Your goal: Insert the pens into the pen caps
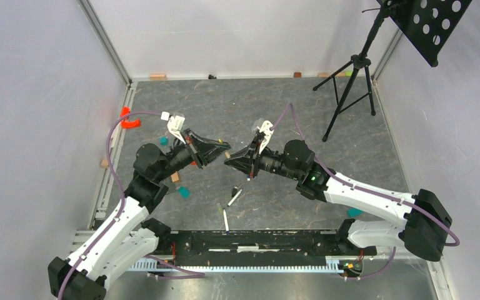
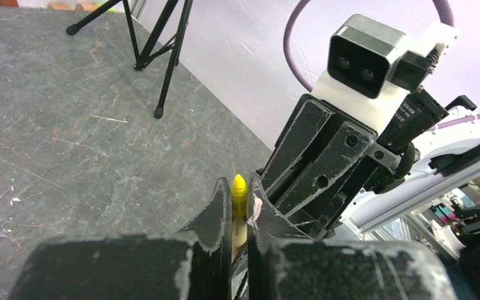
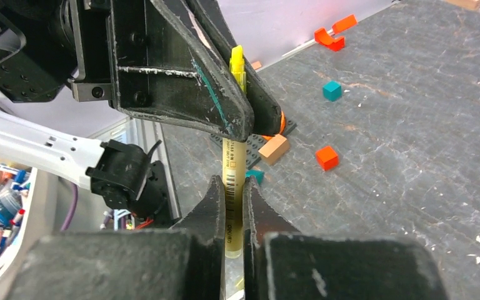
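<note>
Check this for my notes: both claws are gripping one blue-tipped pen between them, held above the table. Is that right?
The tip colour is wrong: it is yellow, not blue, as the right wrist view shows. So: the left claw and the right claw are gripping one yellow-tipped pen between them, held above the table.

A dark grey, stone-patterned tabletop [image 1: 250,112], enclosed by pale walls. Near its front edge lies a thin white pen [image 1: 235,197], with a second thin white pen [image 1: 225,220] close by but not touching it. Left of centre sit a small teal cube [image 1: 184,192], a tan wooden block [image 1: 175,177] and a small red cube [image 3: 327,157]. An orange-red curved plastic piece [image 1: 129,120] lies at the left edge. A black metal tripod [image 1: 350,81] stands at the far right.
</note>
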`<state>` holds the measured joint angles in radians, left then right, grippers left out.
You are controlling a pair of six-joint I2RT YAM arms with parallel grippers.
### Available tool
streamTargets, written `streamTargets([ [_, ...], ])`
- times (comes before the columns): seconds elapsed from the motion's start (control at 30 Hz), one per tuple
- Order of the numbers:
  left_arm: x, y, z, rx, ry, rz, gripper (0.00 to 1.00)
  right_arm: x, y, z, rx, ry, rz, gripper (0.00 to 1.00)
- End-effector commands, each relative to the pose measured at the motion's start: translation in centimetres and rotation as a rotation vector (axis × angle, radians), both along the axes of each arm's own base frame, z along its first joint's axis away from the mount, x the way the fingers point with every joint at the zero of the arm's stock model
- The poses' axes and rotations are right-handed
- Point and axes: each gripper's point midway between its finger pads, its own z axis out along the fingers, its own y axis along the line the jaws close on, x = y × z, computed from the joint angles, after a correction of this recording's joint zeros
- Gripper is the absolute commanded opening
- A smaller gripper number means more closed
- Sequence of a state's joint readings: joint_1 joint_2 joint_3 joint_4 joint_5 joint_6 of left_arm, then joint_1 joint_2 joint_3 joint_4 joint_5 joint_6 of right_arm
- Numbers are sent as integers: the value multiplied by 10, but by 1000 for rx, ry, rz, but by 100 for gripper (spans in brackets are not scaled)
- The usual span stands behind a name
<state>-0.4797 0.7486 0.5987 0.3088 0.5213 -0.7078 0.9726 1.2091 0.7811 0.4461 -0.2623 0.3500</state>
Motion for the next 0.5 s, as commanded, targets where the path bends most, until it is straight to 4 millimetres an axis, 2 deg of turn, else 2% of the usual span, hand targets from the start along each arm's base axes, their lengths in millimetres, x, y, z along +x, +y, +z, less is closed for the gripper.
streamTargets([
  [0.0, 9, 6, -1, -2, 20, 58, 10, -6, 3, 16, 40, -37, 30, 0],
  [0.03, 12, 7, -4, 5, 39, 71, 33, -5, 1, 14, 36, -37, 24, 0],
  [0.07, 16, 9, -8, 12, 57, 96, 62, -5, 0, 13, 32, -37, 17, 0],
  [0.1, 19, 13, -12, 18, 79, 128, 97, -4, -2, 10, 24, -34, 8, 0],
  [0.13, 25, 19, -16, 20, 103, 175, 100, -2, -4, 9, 17, -33, -4, 0],
  [0.27, 38, 49, -28, -16, 195, 335, 100, 6, -22, -7, -42, -13, -84, 0],
  [0.37, 43, 67, -38, 3, 268, 435, 100, 19, -44, -32, -120, 33, -180, 0],
  [0.47, 35, 73, -52, 125, 298, 440, 100, 36, -73, -59, -218, 98, -312, 0],
])
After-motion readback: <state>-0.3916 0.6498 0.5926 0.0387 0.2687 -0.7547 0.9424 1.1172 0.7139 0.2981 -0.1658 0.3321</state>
